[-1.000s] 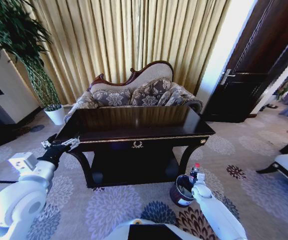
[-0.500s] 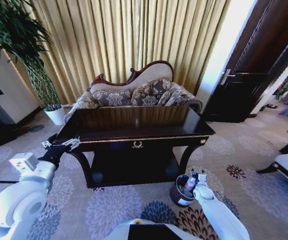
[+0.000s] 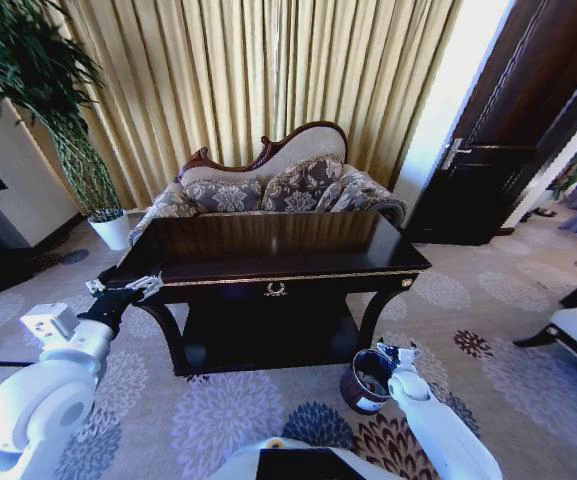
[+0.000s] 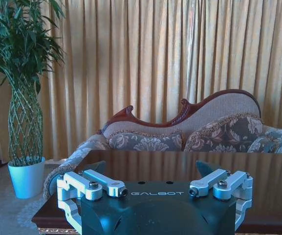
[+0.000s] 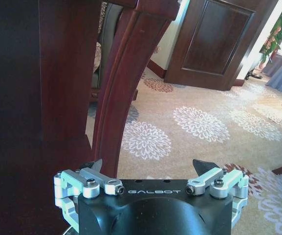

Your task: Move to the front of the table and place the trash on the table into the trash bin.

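My right gripper [image 3: 396, 353] low beside table's [image 3: 268, 245] front right leg, right over bin [image 3: 365, 381] rim. Jaws spread wide, nothing between them; right wrist view confirms empty gap [image 5: 148, 169]. Right forearm reaches down from my shoulder, cut off at frame edge. My left gripper [image 3: 120, 290] up at table's left front corner, fingers wide apart [image 4: 150, 169], holding nothing, arm bent at elbow. Bin on carpet, interior dark, contents hard to make out. Tabletop glossy, reflections only.
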Controlling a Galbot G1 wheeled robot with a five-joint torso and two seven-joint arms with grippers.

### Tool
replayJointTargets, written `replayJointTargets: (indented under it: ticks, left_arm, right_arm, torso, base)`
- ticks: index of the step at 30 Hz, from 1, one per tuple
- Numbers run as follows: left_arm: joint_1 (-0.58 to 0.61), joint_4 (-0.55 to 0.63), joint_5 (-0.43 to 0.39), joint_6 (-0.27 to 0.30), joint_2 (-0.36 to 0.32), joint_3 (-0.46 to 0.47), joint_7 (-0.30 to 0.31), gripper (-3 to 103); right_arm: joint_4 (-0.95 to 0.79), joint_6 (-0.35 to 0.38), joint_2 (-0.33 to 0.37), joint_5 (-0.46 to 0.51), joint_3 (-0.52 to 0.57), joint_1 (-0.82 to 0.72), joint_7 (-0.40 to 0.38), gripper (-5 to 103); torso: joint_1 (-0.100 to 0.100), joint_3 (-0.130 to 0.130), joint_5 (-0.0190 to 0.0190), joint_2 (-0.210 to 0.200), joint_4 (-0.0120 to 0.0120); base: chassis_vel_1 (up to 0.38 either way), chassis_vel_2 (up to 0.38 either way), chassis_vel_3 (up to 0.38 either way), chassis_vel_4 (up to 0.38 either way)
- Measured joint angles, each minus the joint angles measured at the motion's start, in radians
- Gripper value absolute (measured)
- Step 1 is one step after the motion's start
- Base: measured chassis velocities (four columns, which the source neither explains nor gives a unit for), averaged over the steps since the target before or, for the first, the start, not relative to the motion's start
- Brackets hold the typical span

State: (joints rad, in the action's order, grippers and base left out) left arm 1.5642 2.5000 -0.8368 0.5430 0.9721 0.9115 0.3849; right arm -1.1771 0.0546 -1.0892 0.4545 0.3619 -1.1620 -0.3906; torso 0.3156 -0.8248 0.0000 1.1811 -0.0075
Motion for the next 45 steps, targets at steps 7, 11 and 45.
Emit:
replayJointTargets:
  ticks: [7, 11, 45]
  left_arm:
    - [0.000, 0.000, 0.000, 0.001, 0.000, 0.002, -0.002, 100]
    - [0.000, 0.000, 0.000, 0.002, 0.002, 0.003, -0.005, 100]
    - [-0.008, 0.000, 0.027, -0.008, 0.015, 0.023, -0.011, 100]
  right_arm:
    - [-0.012, 0.008, -0.001, 0.010, 0.001, -0.004, 0.001, 100]
    - [-0.022, 0.015, 0.001, 0.019, 0.002, -0.007, 0.001, 100]
    - [-1.048, 0.143, 0.143, 0.216, 0.150, -0.330, -0.038, 100]
  torso:
    - [0.000, 0.000, 0.0000, 0.000, 0.0000]
    - [0.000, 0.000, 0.0000, 0.000, 0.0000]
    - [0.000, 0.000, 0.0000, 0.000, -0.0002]
  base:
    - [0.000, 0.000, 0.000, 0.000]
    - [0.000, 0.000, 0.000, 0.000]
    - [0.000, 0.000, 0.000, 0.000]
